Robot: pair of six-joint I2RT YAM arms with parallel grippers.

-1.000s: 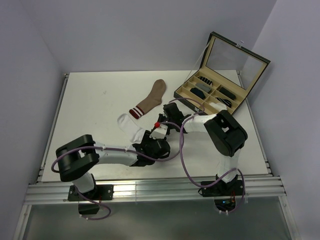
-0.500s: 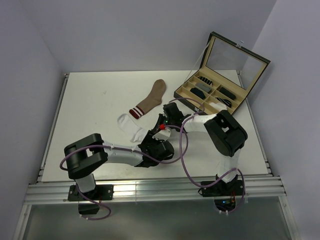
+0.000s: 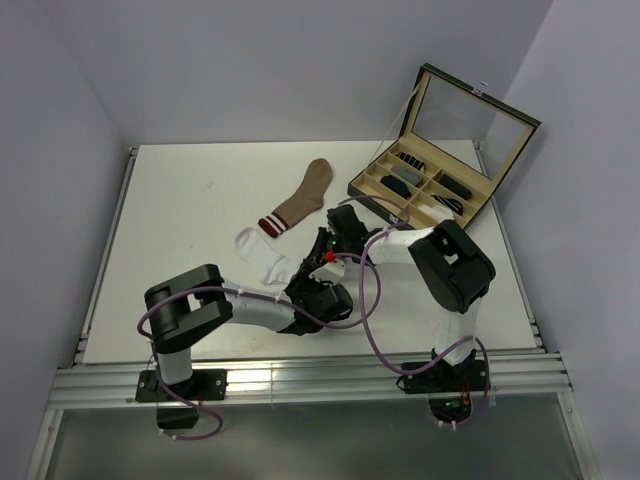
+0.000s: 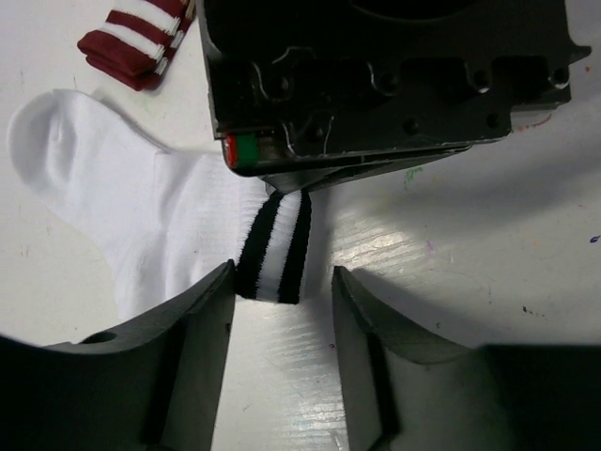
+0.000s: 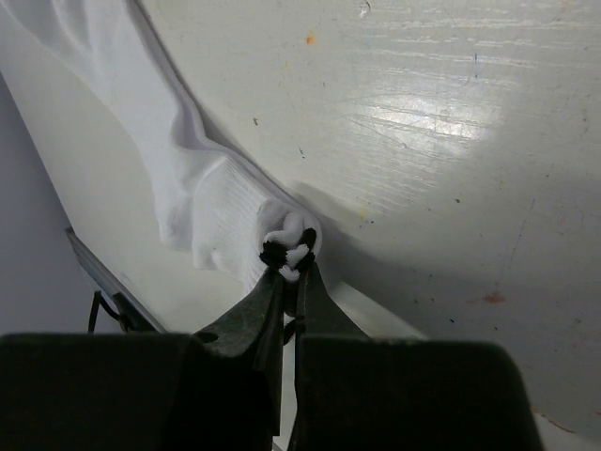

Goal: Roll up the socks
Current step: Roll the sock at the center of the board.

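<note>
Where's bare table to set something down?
Free: left half of the table, left edge to white sock; near-right corner, in front of the box. Crowded: centre, left gripper and right gripper both at the white sock's cuff, tan sock just behind.

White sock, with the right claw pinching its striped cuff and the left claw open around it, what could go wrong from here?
1. The right claw grips only a small bunch of striped cuff on the white sock, so a pull may slip it free.
2. The left claw straddles that cuff close to the right claw's body; closing in could knock them together.
3. The tan sock lies near the toe and might get dragged.
</note>
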